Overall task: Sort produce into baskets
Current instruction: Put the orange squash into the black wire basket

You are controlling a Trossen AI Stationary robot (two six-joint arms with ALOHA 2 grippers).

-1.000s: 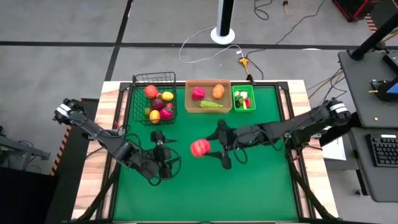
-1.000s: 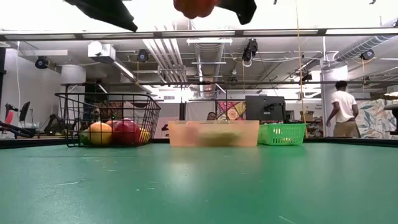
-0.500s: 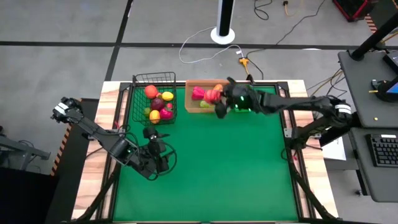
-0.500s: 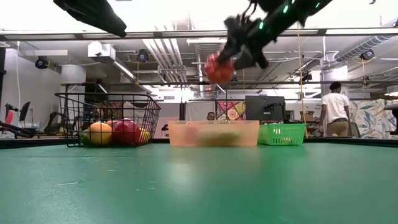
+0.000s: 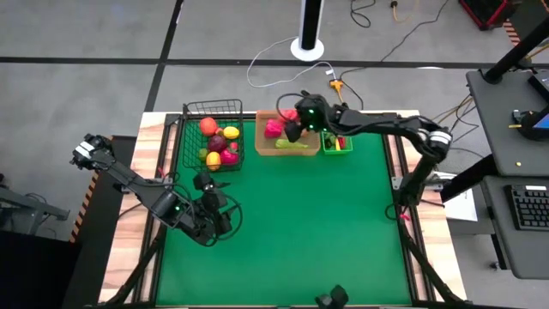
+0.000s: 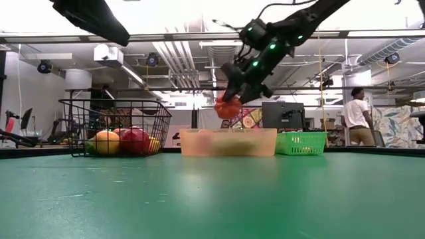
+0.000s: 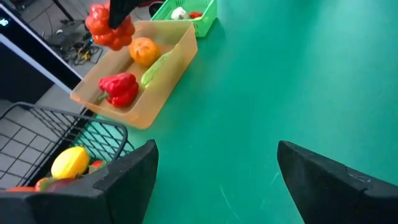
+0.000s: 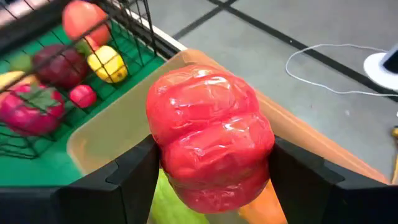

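My right gripper [image 5: 292, 129] is shut on a red bell pepper [image 8: 208, 143], which hangs above the tan tray [image 5: 261, 151] at the table's far edge; the low view shows the pepper [image 6: 228, 107] well above the tray [image 6: 228, 143]. The tray holds another red pepper [image 7: 118, 88], an orange piece [image 7: 144, 51] and a green cucumber [image 7: 155, 68]. Left of the tray stands the black wire basket [image 5: 212, 106] with several round fruits. To its right is the green bin [image 5: 336, 139]. My left gripper [image 7: 217, 180] is open over the mat near the wire basket, touching nothing. My right gripper pinches the red bell pepper's two opposite sides [image 8: 163, 163] between its two fingers [image 8: 127, 180]. The fingers slant down toward the far edge. The pepper is lifted clear, above the tan tray.
Bare green mat [image 5: 309, 232] takes up the middle and near part of the table. Cables and a white stand base [image 5: 307, 47] lie on the floor beyond the far edge. A person [image 6: 359, 116] stands in the room behind.
My right gripper has carried the red pepper from the middle of the table toward the far edge. It has turned toward the tray and come down, so it now hangs over the tan tray. My left gripper has turned a little in place.
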